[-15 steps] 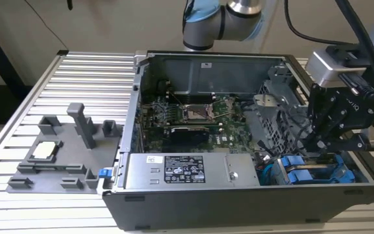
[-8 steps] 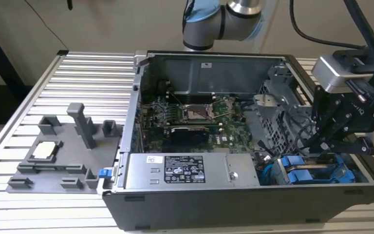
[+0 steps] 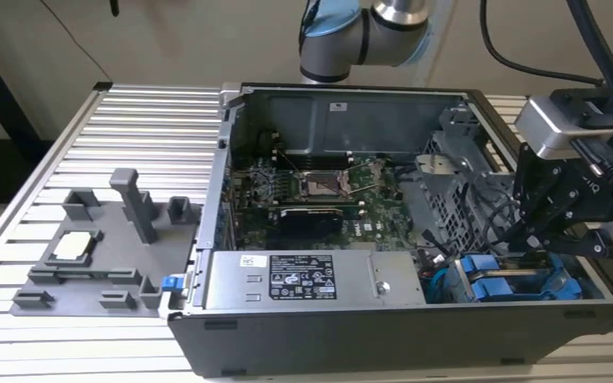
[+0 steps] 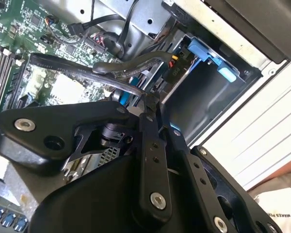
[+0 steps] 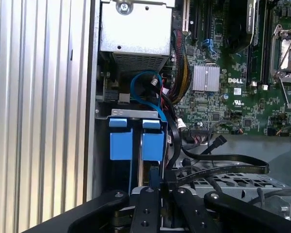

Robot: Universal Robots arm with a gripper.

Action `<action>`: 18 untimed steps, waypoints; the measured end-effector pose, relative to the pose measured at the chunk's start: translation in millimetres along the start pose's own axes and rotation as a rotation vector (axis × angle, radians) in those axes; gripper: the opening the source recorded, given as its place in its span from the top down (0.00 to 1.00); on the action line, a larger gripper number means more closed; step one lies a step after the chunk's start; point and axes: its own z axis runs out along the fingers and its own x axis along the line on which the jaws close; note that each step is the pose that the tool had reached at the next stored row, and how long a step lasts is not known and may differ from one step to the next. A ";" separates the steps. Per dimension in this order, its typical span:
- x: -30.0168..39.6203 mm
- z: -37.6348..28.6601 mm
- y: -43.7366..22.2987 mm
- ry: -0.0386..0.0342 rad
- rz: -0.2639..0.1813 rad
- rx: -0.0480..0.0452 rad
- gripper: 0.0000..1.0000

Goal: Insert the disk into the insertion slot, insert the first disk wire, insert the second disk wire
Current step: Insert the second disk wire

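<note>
In the insertion slot [image 5: 136, 116] the disk [image 5: 153, 145] stands on edge; the tool [image 5: 154, 180] pinches a black wire [image 5: 146, 92]

Claw [image 3: 549, 239] above blue-framed drive [image 3: 504, 281]

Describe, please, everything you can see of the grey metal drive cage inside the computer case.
The drive cage sits in the case's corner nearest the exterior view's lower right, beside the power-supply box. It looks like grey sheet metal. One blue-framed drive stands in its bays, blue tabs showing. Black cables and a blue one run close by. The gripper hangs just over it.
</note>
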 end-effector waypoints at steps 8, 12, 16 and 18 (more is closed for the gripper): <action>2.1 3.7 -1.3 -0.0013 0.000 0.0007 0.84; 3.7 5.9 -1.9 -0.0068 0.000 0.0031 0.84; 4.6 7.6 -3.1 -0.0133 -0.001 0.0065 0.84; 5.0 8.7 -3.5 -0.0170 -0.001 0.0084 0.84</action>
